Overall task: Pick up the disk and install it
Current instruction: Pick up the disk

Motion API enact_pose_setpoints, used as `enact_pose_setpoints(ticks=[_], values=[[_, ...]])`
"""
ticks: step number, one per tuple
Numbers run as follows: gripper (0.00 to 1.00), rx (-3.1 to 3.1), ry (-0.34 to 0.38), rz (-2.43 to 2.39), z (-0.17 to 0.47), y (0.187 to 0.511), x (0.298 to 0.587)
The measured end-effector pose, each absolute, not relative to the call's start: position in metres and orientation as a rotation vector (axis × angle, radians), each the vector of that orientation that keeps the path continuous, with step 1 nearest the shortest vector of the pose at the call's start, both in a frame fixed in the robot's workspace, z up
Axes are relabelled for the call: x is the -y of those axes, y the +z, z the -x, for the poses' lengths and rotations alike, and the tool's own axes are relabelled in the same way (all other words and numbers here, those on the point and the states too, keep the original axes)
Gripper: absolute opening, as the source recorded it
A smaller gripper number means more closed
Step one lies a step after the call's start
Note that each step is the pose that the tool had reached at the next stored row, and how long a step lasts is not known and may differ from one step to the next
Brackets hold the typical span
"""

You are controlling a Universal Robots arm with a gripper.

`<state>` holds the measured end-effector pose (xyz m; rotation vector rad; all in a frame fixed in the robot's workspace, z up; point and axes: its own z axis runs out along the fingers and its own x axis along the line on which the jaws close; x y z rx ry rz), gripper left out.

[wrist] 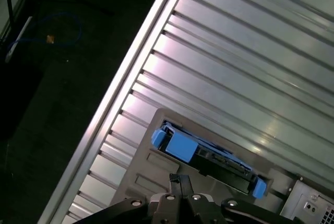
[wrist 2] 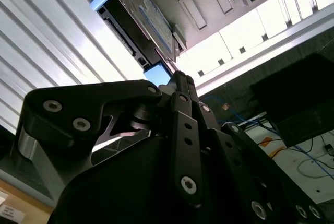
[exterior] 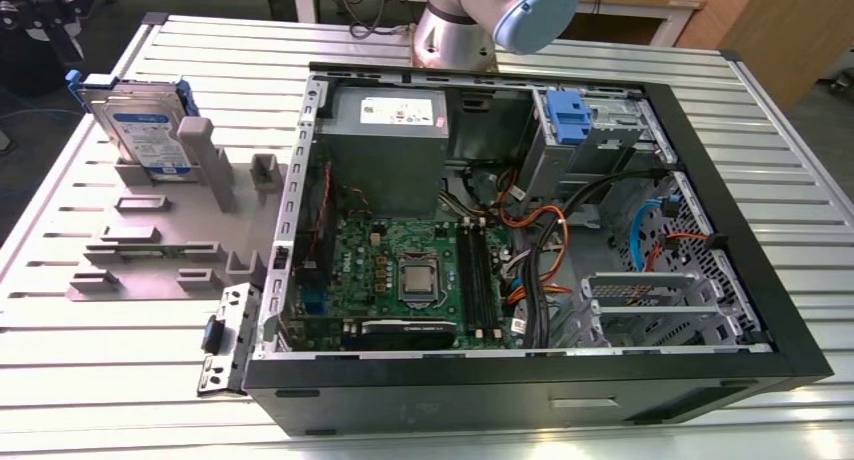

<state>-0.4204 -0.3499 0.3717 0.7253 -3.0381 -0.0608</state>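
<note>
Fingers of black gripper (wrist 2: 177, 78) pressed together, empty, apart from silver rectangular disk (exterior: 140, 125) with blue plastic rails, upright in grey slotted plastic holder (exterior: 147, 250), exterior view's left. Likely hazard if lowered closed: striking rail, tipping disk.

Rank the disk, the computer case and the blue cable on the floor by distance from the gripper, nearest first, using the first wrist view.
1. Disk: standing in the grey holder, right by the gripper.
2. Computer case: its corner, beside the holder on the table.
3. Blue cable: off the table, down on the dark floor.
</note>
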Motion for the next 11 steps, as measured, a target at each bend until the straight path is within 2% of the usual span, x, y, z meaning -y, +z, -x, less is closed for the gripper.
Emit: enact_pose_setpoints(ticks=[11], values=[[0.11, 3.033, -0.061, -0.746, 0.4204, 0.3717, 0.3499]])
